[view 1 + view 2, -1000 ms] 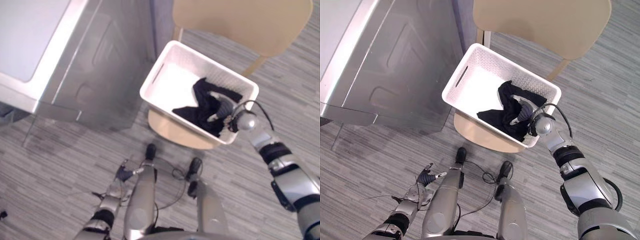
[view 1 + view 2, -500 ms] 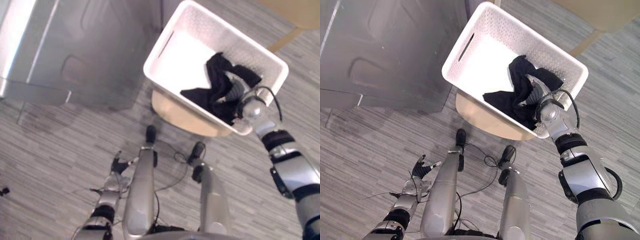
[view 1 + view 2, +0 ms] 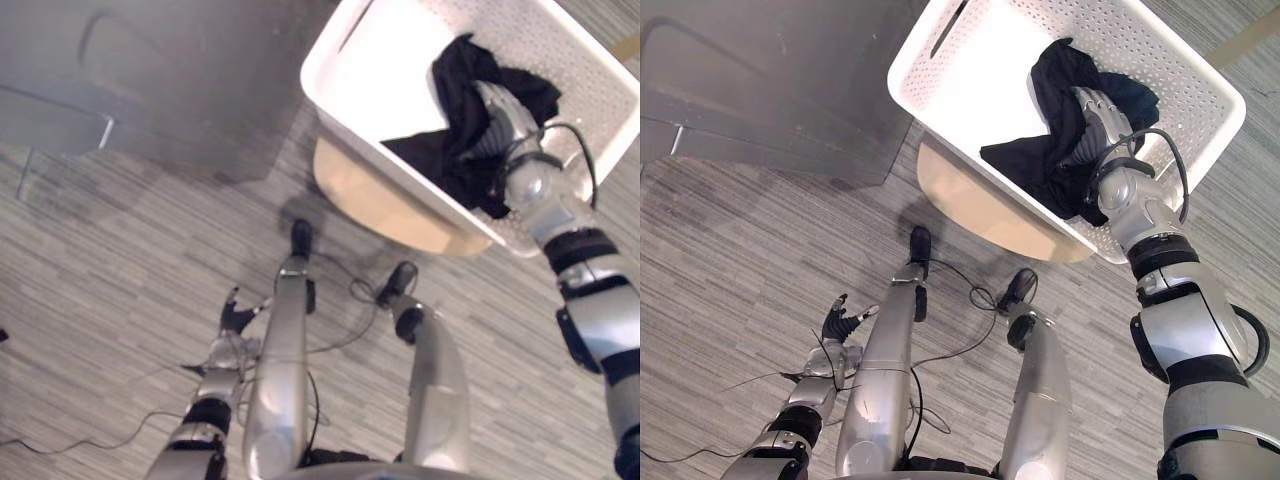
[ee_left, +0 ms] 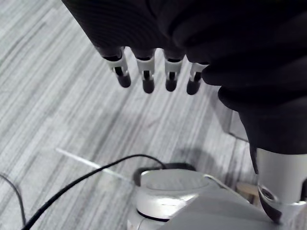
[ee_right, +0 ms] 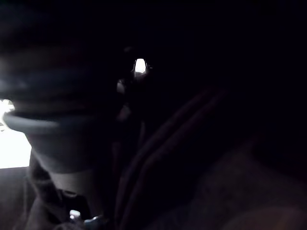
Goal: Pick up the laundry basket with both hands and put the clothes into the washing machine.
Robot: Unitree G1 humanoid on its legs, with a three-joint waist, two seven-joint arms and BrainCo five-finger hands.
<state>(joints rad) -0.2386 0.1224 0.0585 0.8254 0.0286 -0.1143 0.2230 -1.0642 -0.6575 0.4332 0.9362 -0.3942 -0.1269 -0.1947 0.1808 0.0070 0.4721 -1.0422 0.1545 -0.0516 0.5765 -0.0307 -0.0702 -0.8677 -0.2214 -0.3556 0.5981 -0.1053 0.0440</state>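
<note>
Okay, quick pass for you. The laundry basket [image 3: 980, 90] is a white rectangular plastic tub with rounded corners. Its walls are perforated with small holes, the bottom looks smooth, and there's a slot handle cut into the short end nearest the washing machine. It sits over a smooth beige seat [image 3: 975, 205] with a rounded edge. You can't tell from the head views whether it rests fully on it.

The clothes [image 3: 1050, 160] are in the basket: a soft, crumpled heap of black fabric bunched toward the end far from the washing machine. The other half of the tub bottom is bare white.

Your right hand [image 3: 1095, 118] is inside the basket, lying on and partly buried in the black cloth. The right wrist view is almost all dark folds, so you can't tell whether this hand is gripping the fabric or just lying against it.

Your left hand [image 3: 840, 325] hangs low, well apart from the basket and over the floor. Its fingers [image 4: 146, 79] show in the left wrist view as a loose, nearly straight row. They are relaxed and hold nothing.

The washing machine [image 3: 760, 80] shows as a flat grey sheet-metal panel with pressed ridges, just beside the basket's handle end. The floor [image 3: 730, 260] is grey planking with a streaky wood-grain pattern.
</note>
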